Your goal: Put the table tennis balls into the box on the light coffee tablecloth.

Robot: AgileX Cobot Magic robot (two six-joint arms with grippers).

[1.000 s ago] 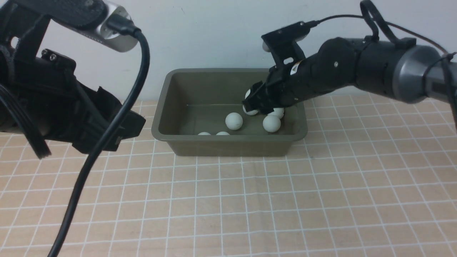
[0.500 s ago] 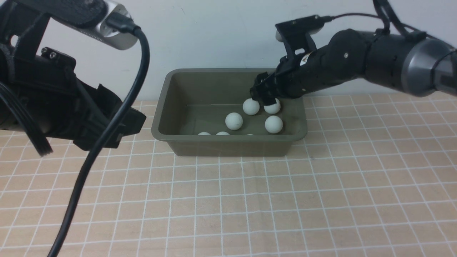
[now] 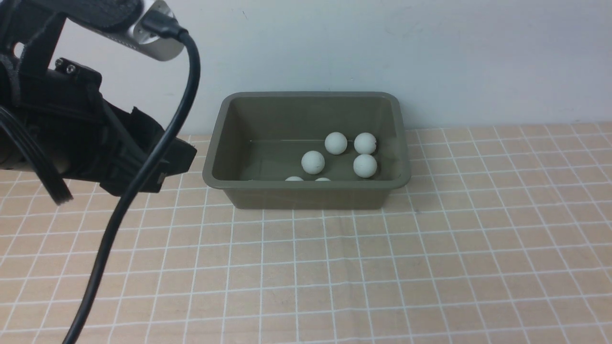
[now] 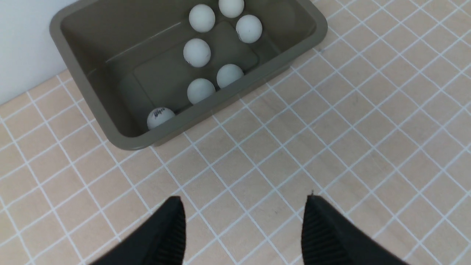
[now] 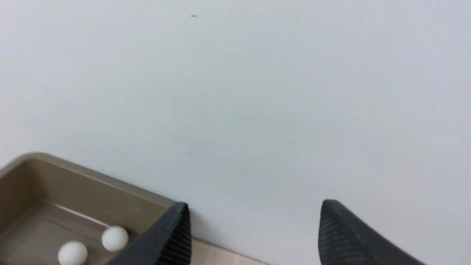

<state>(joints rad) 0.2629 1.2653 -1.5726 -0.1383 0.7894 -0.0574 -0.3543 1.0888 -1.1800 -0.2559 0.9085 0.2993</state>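
Observation:
The olive-green box (image 3: 217,143) stands on the light coffee tablecloth (image 3: 334,267) at the back middle. Several white table tennis balls (image 3: 313,162) lie inside it; the left wrist view shows them all in the box (image 4: 84,79), one in a near corner (image 4: 160,117). My left gripper (image 4: 244,200) is open and empty, raised over bare cloth left of the box. My right gripper (image 5: 255,208) is open and empty, facing the wall, with the box corner (image 5: 33,160) and two balls (image 5: 114,238) at its edge. It is out of the front view.
A pale wall (image 3: 430,57) rises right behind the box. The left arm and its black cable (image 3: 143,181) fill the left side of the front view. The cloth stretches in front of and to the right of the box.
My right arm let a ball go in the box, lifted away to the right and left the front view. The balls near the front wall rolled a little. The left arm barely moved.

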